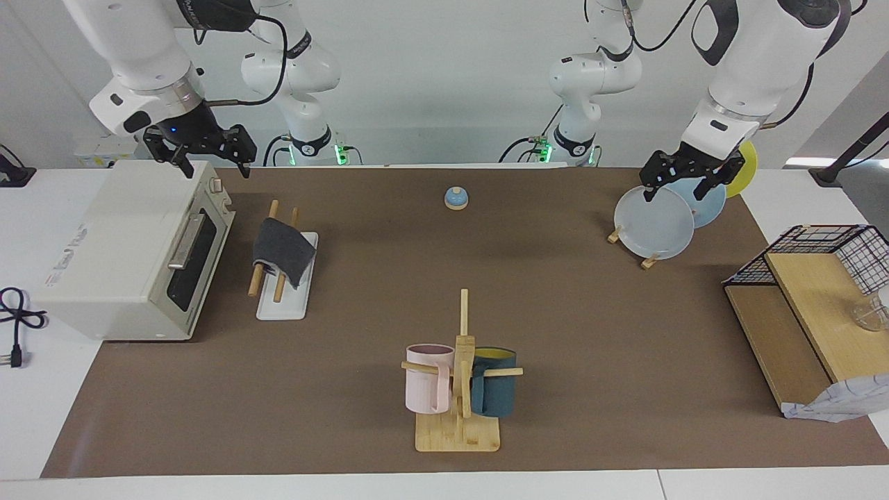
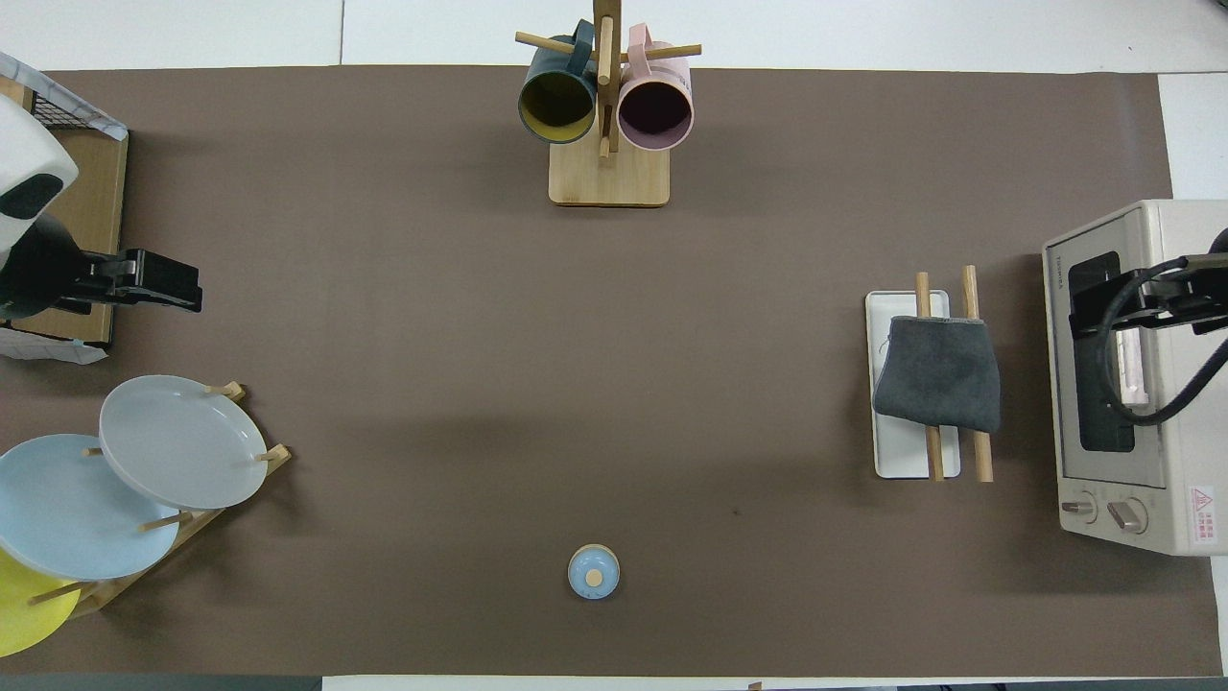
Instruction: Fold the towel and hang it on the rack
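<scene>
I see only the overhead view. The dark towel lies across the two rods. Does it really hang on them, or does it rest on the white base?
Observer: The towel hangs over both rods of the rack, raised above the base; one corner droops toward it.
Operator: Does the right gripper touch the oven?
Observer: No. The right gripper is in the air over the toaster oven, open and empty.
Operator: And the left one?
Observer: The left gripper is raised by the plates, open, touching none.

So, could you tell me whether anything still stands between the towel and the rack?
Nothing does: the towel already hangs folded over the rack rods, beside the toaster oven. Neither hand holds it.
</scene>
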{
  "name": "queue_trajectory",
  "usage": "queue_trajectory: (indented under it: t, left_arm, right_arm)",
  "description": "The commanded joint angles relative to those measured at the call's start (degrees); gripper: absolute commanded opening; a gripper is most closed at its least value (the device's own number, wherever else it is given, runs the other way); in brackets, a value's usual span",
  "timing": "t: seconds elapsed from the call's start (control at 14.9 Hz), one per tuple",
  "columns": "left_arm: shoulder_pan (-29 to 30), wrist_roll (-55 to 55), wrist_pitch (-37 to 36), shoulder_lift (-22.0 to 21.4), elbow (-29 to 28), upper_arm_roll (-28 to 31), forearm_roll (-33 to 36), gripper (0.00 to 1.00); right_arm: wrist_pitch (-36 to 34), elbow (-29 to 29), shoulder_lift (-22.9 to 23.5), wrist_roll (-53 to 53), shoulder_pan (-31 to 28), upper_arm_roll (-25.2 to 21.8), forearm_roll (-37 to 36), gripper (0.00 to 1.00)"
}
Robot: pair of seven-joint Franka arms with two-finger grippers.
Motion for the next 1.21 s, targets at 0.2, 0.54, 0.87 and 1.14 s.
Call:
queue_trajectory:
  t: [0.2,0.54,0.87,1.14]
  left_arm:
    - [0.3,0.9,1.0,-1.8,-2.1,0.3,-0.6,1.00]
    - [0.2,0.9,1.0,-1.8,-2.1,0.3,-0.5,1.00]
    - [0.3,0.9,1.0,-1.8,-2.1,0.3,-0.6,1.00]
    - [0.3,0.9,1.0,-1.8,-2.1,0.3,-0.6,1.00]
  right_arm:
    - [0.5,1.4,0.4,0.9,-0.6,-1.5,0.2,1.00]
    - [0.4,4.7,1.0,0.6,-5.0,-0.2,-0.3,1.00]
    - [1.6,-1.1,-0.9,0.3,-4.9,-0.5,0.4,1.00]
    - [5.2,-5.5,-2.3,0.4,-4.6,-0.5,0.4,1.00]
